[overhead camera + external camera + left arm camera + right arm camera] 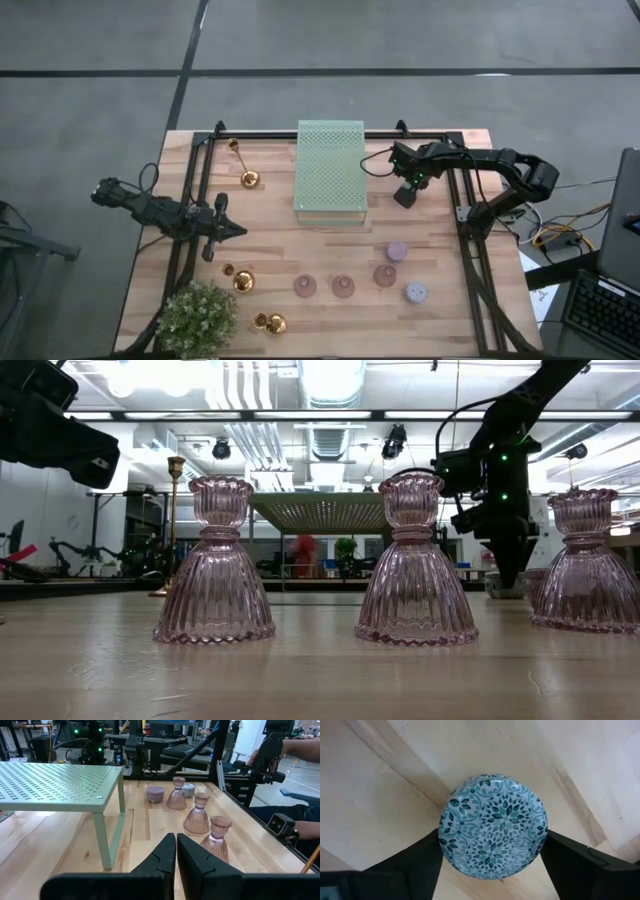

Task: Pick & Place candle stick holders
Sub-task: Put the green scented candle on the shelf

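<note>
Right now the right gripper (pixel 492 851) is low over the surface (pixel 300 255), just right of the green stand (pixel 331 172), its fingers (pixel 407 865) apart on either side of a round holder (pixel 493 826) with a teal mosaic top (whether the pads touch its rim, I cannot tell). Three glass holders (pixel 343 286) stand in a row near the front edge, with two squat ones (pixel 397 251) just right of them. Gold holders (pixel 243 281) sit at the left, near the plant (pixel 197 318). At the left the left gripper (pixel 175 851) waits, fingers together and empty.
</note>
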Available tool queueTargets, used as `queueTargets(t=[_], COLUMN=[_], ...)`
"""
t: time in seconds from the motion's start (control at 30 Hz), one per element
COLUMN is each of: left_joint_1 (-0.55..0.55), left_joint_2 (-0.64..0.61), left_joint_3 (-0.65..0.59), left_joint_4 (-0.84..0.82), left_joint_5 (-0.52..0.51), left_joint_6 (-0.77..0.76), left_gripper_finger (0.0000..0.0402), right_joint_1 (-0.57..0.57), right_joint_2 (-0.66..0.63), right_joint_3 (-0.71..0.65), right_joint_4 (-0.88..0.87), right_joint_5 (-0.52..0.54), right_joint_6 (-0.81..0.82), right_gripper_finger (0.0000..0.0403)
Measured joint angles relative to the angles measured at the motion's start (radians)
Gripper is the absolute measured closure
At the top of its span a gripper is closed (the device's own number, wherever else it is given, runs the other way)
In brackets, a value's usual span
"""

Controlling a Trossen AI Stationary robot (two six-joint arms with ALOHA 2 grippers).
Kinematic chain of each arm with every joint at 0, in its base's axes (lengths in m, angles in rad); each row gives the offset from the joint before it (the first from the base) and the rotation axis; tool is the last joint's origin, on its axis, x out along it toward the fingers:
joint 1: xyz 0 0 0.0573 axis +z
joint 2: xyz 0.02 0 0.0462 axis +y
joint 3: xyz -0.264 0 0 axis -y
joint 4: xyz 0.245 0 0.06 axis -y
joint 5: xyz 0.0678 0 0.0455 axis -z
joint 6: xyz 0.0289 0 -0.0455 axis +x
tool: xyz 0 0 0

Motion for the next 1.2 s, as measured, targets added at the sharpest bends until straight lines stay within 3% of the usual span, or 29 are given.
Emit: queueTargets(t=[0.3, 0.63, 0.9, 1.2], left_joint_1=[0.0, 0.0, 0.0, 0.0], left_joint_2=[0.0, 0.0, 0.0, 0.0], left_joint_3=[0.0, 0.0, 0.0, 0.0], left_joint_4=[0.0, 0.0, 0.0, 0.0], left_joint_5=[0.0, 0.0, 0.0, 0.0], left_joint_6=[0.0, 0.0, 0.0, 0.0], left_gripper_finger=[0.0381, 0.0381, 0.0381, 0.0381], right_joint_1=[0.0, 0.0, 0.0, -0.001], right_joint_2=[-0.01, -0.058, -0.071, -0.072], right_joint_3=[0.002, 0.081, 0.266, 0.493], right_joint_4=[-0.008, -0.134, -0.277, -0.339], right_joint_5=[0.0, -0.001, -0.005, -0.005], right_joint_6=[-0.003, -0.005, 0.038, 0.056], right_gripper_finger=[0.011, 0.0119, 0.0126, 0.0169])
